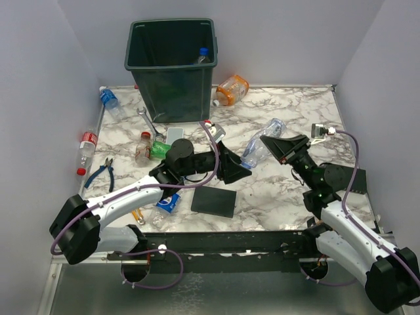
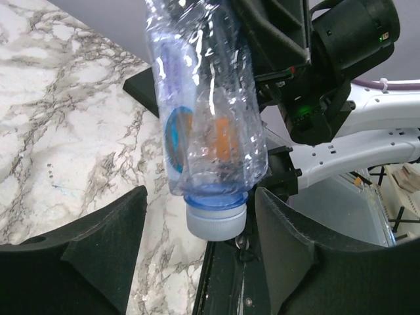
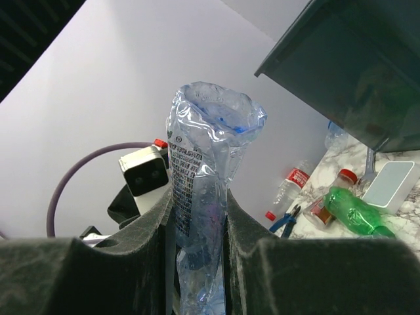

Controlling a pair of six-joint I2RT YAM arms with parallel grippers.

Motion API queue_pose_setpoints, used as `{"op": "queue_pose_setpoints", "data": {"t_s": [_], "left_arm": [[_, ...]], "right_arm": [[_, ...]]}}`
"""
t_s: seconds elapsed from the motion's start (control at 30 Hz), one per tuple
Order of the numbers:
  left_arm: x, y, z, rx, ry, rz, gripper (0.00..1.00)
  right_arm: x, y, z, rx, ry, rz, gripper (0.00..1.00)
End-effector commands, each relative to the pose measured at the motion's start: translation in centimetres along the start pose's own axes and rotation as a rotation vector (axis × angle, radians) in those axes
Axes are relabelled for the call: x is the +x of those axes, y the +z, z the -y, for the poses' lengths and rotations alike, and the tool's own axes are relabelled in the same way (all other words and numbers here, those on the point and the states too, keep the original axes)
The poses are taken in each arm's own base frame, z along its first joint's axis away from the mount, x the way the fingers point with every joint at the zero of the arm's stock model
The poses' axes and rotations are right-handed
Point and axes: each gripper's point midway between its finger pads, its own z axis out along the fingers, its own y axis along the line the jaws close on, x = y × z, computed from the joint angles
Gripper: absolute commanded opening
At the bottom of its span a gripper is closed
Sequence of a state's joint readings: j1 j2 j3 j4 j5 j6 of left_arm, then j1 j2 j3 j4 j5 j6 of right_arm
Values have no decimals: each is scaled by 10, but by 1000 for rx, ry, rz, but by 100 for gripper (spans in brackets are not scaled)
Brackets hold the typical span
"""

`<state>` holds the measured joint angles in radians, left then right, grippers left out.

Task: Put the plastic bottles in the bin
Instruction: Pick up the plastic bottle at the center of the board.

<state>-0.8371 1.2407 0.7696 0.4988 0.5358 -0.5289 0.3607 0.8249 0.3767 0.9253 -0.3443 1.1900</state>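
It looks like a handover in mid-air. The right gripper point(image 3: 198, 197) is clamped tight on a crushed clear bottle point(image 2: 210, 118), pressing its thin, crinkled wall nearly flat. The left gripper point(image 2: 200, 197) stands wide apart on either side of the pale blue cap point(image 2: 216, 220), not touching it as far as I can tell. The bottle hangs right of centre in the overhead view, above the glossy marbled table point(image 1: 289, 108). It is well apart from the bin point(image 1: 174, 92) at upper middle, a stiff, dark green, tapering tub with one bottle point(image 1: 203, 55) inside. Next, I'd guess, the left gripper must close on the firmer neck, since the flimsy body would likely buckle and slip.
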Motion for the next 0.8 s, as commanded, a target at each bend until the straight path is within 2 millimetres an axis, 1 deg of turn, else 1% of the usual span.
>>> {"op": "queue_pose_setpoints", "data": {"t_s": [0.0, 0.07, 0.13, 0.4, 0.43, 0.47, 0.53, 0.57, 0.6, 0.63, 0.67, 0.7, 0.73, 0.77], "left_arm": [[-18, 7, 17, 60, 48, 28, 64], [-18, 9, 18, 62, 48, 27, 61], [-17, 10, 19, 67, 49, 23, 54], [-6, 12, 23, 90, 65, -4, 5], [-6, 11, 23, 89, 71, -3, 0], [-7, 11, 23, 85, 78, -1, 0], [-9, 10, 19, 56, 100, 6, 0], [-12, 8, 16, 32, 118, 6, 0], [-15, 6, 12, 3, 147, 8, 0], [-18, 4, 8, -33, 171, 6, 0], [-23, 2, 3, -70, 206, 5, 0], [-27, -1, -3, -114, 240, 2, 0], [-31, -4, -5, -142, 271, -5, 0], [-35, -6, -8, -167, 307, -13, 0]], "right_arm": [[-2, 5, -20, -69, -5, -9, 0], [-1, 5, -19, -69, -4, -11, 0], [1, 5, -18, -69, -6, -15, 0], [2, 5, -18, -57, -20, -23, 0], [2, 5, -19, -56, -26, -29, 2], [2, 6, -20, -52, -33, -37, 15], [3, 6, -23, -40, -58, -62, 52], [3, 6, -25, -29, -81, -74, 68], [3, 6, -25, -2, -105, -90, 79], [1, 5, -26, 28, -134, -101, 92], [0, 3, -25, 71, -164, -120, 99], [-4, 1, -29, 94, -211, -131, 100], [-3, -4, -24, 155, -238, -164, 100], [-5, -8, -25, 187, -279, -179, 100]]}}
